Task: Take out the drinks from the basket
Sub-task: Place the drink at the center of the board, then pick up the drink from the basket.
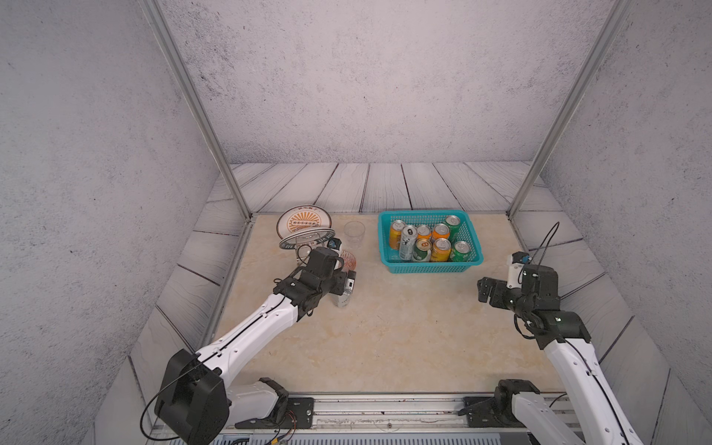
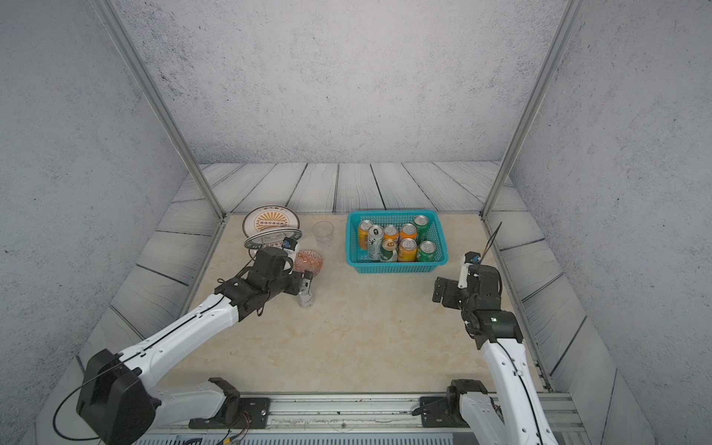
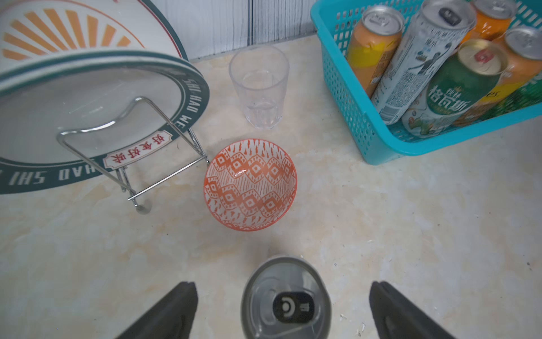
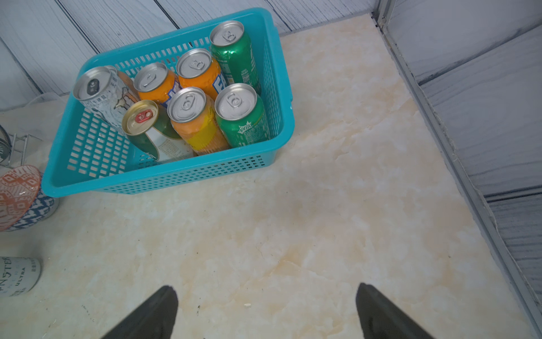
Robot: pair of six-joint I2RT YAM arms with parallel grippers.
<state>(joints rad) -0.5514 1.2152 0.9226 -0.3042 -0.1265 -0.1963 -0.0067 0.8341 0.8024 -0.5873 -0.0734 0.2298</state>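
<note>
drinks (image 1: 427, 240), eight of them, are sitting packed in the teal basket (image 1: 431, 266) toward the far right of the worktop (image 1: 385, 335). a ninth, a slim white can (image 3: 286, 293), is standing upright on the worktop just beside the orange bowl (image 3: 250, 185). my left claw (image 3: 283, 289) is gaping wide around it, not touching. my right claw (image 4: 267, 293) is hovering wide and empty near the basket.

Teal basket (image 1: 431, 268) holds maybe eight cans (image 1: 440, 248)
</note>
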